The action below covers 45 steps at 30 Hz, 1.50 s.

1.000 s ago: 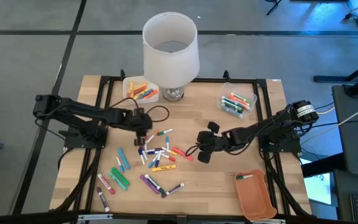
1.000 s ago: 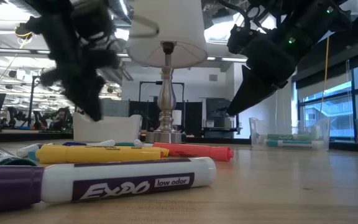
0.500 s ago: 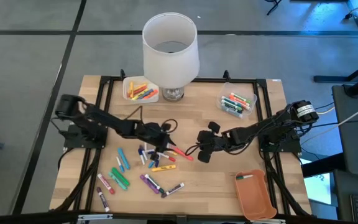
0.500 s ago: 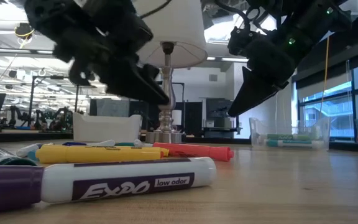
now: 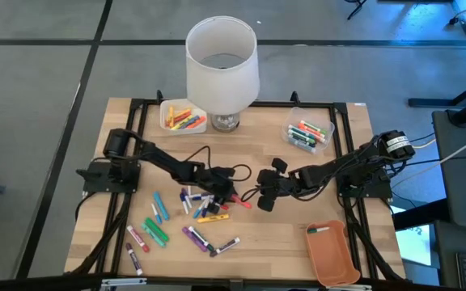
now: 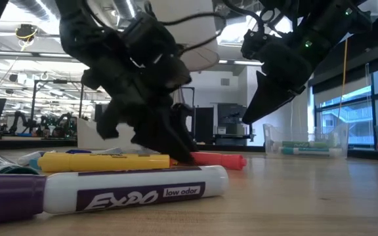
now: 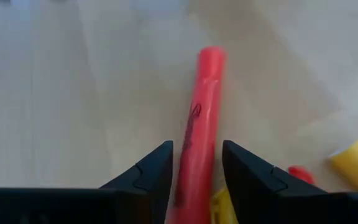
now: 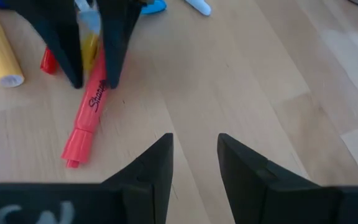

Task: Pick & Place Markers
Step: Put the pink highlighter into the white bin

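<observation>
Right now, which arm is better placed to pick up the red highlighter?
Left: the left gripper already straddles the red highlighter, fingers open. The right gripper hovers apart.

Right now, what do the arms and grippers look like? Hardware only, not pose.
Both arms are dark, jointed links with loose black cables looping along them. The left gripper and right gripper each end in two matte black wedge-shaped fingers tapering to flat tips. The right arm carries a small green indicator light, seen in the low view, and a round silvery part at its base.
</observation>
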Each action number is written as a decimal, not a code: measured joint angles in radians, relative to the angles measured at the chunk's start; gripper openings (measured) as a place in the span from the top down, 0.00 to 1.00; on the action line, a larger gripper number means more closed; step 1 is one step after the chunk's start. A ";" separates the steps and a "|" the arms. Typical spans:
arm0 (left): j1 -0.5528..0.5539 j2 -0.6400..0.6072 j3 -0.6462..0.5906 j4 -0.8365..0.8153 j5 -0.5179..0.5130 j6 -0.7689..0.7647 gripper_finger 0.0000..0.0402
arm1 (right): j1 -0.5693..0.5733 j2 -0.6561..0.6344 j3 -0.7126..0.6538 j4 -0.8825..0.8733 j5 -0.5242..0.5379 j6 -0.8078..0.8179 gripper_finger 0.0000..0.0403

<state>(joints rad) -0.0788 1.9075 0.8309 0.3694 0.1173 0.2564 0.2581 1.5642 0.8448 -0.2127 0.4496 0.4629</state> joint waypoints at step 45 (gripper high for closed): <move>0.200 -0.791 -0.319 -0.636 -0.861 -0.218 0.84 | 0.000 0.000 0.000 -0.013 0.056 0.004 0.69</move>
<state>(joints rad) 0.1208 1.1162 0.5119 -0.2664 -0.7437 0.0383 0.2581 1.5639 0.8444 -0.2252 0.5053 0.4671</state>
